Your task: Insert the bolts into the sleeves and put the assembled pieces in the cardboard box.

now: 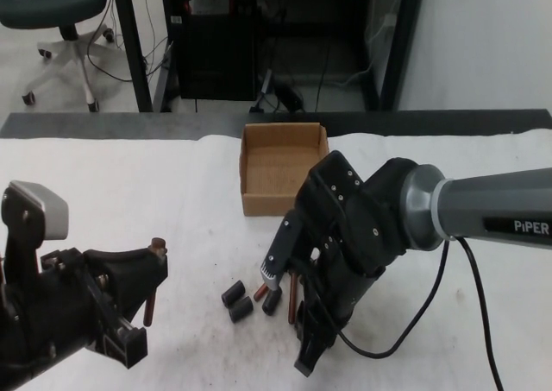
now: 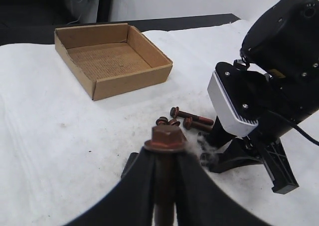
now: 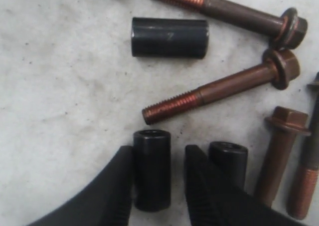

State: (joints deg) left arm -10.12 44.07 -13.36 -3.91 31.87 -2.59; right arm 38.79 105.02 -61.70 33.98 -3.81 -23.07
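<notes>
My left gripper (image 2: 165, 161) is shut on a rust-coloured bolt (image 2: 168, 136), held upright with its head on top, above the white cloth at the bench's left (image 1: 150, 309). My right gripper (image 3: 159, 150) is down on the cloth and open, its fingers on either side of a black sleeve (image 3: 152, 178) that lies there; one finger touches the sleeve and a narrow gap shows at the other. Three more sleeves (image 3: 169, 37) (image 3: 228, 158) and several loose bolts (image 3: 219, 89) lie close by. The cardboard box (image 1: 285, 171) stands open behind the pile.
The right arm's wrist (image 1: 345, 227) hangs over the pile of sleeves (image 1: 237, 303) and bolts (image 2: 192, 118). A white cloth (image 1: 129, 192) covers the bench. A dark strip (image 1: 103, 123) marks the bench's far edge, with an office chair (image 1: 60, 11) and racks beyond.
</notes>
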